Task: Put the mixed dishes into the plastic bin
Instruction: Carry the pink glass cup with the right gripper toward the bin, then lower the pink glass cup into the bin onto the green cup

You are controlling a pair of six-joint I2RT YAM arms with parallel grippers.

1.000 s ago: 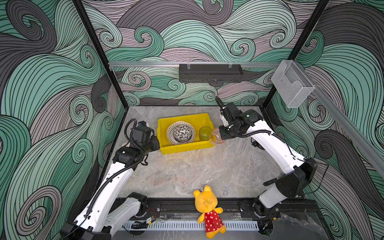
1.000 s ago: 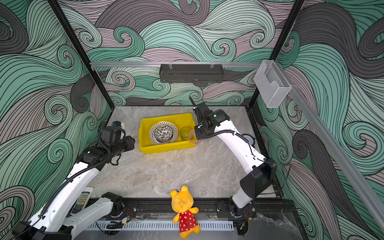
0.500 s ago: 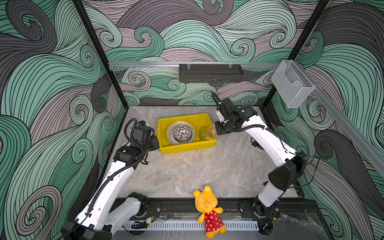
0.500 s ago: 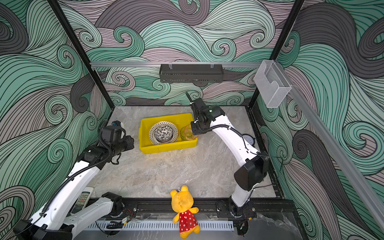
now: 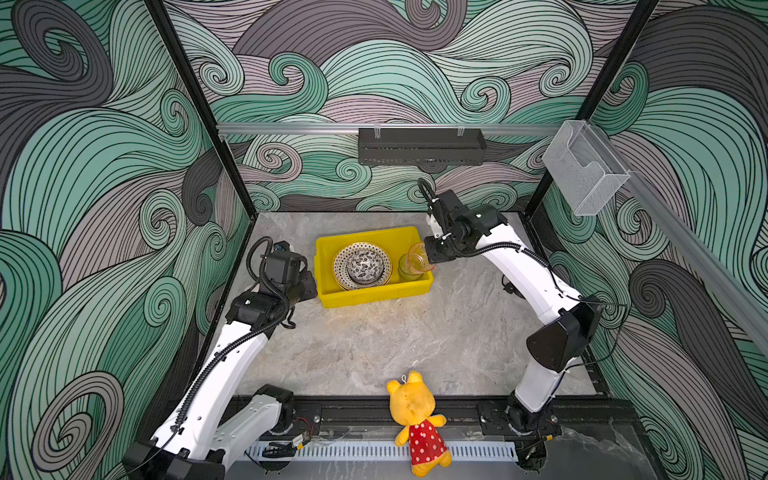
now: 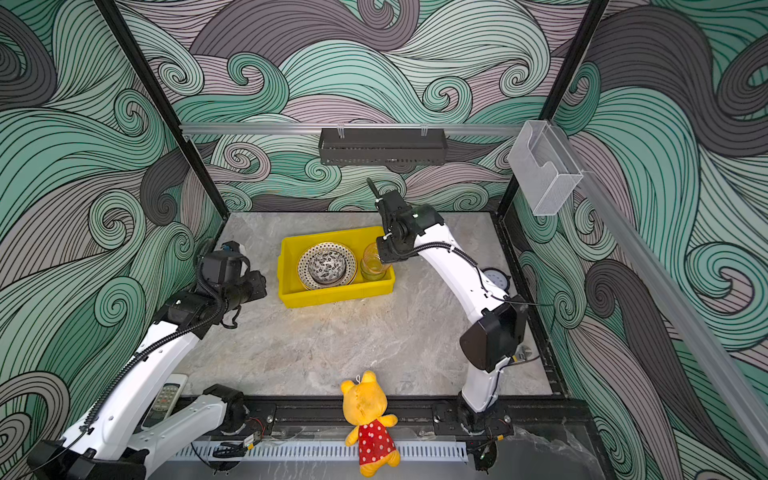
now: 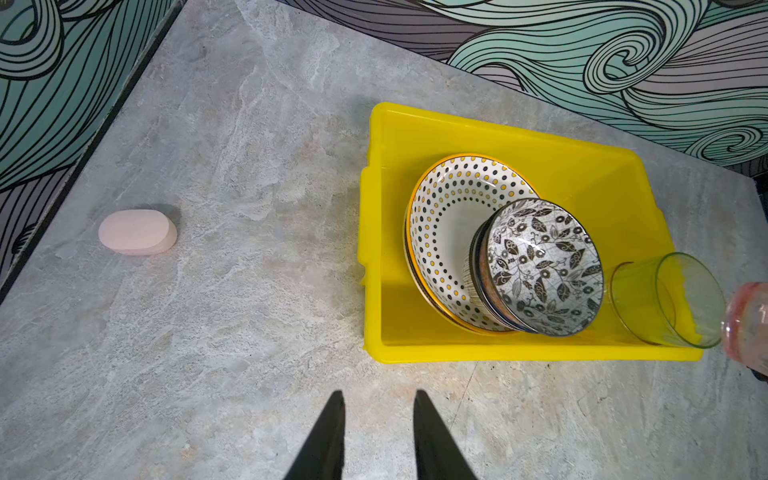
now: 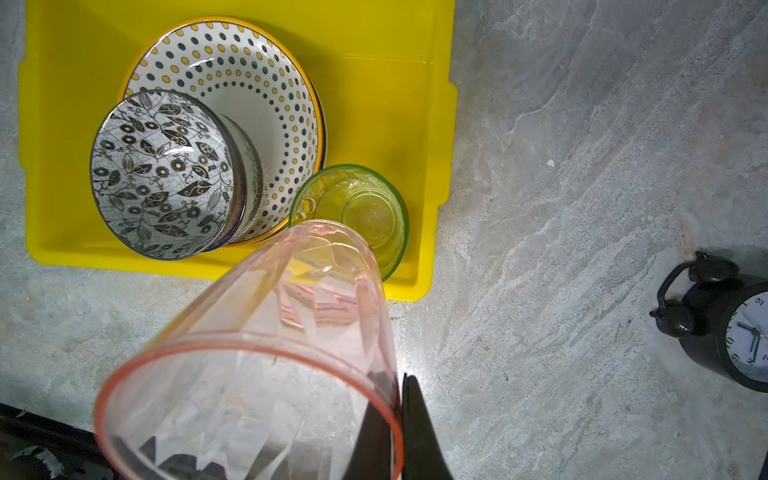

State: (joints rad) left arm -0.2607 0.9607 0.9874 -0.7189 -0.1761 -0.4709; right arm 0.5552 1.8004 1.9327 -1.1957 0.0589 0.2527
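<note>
The yellow plastic bin (image 5: 374, 297) (image 7: 519, 353) stands at the back middle of the table. In it lies a dotted-rim plate (image 8: 257, 70) (image 5: 338, 266) with a black-white leafy bowl (image 8: 162, 174) (image 7: 544, 266) stacked on it, and beside them stands a green cup (image 8: 365, 208) (image 5: 404, 274). My right gripper (image 8: 399, 384) (image 5: 430, 259) is shut on the rim of a pink cup (image 8: 291, 299) (image 5: 417, 257), one finger inside and one outside. The cup hangs tilted over the bin's right end, above the green cup. My left gripper (image 7: 379, 395) is open and holds nothing, just outside the bin's left end.
A pink oval block (image 7: 137, 232) lies on the table at the left wall. A black alarm clock (image 8: 723, 328) (image 6: 496, 278) stands right of the bin. A yellow plush bear (image 5: 415, 419) lies at the front edge, a remote control (image 6: 166, 399) at front left. A black rack (image 5: 419, 145) and a clear box (image 5: 582, 170) hang on the walls.
My right arm has carried the pink cup leftward and back, from beside the bin's right end to over the green cup. The left arm has stayed put.
</note>
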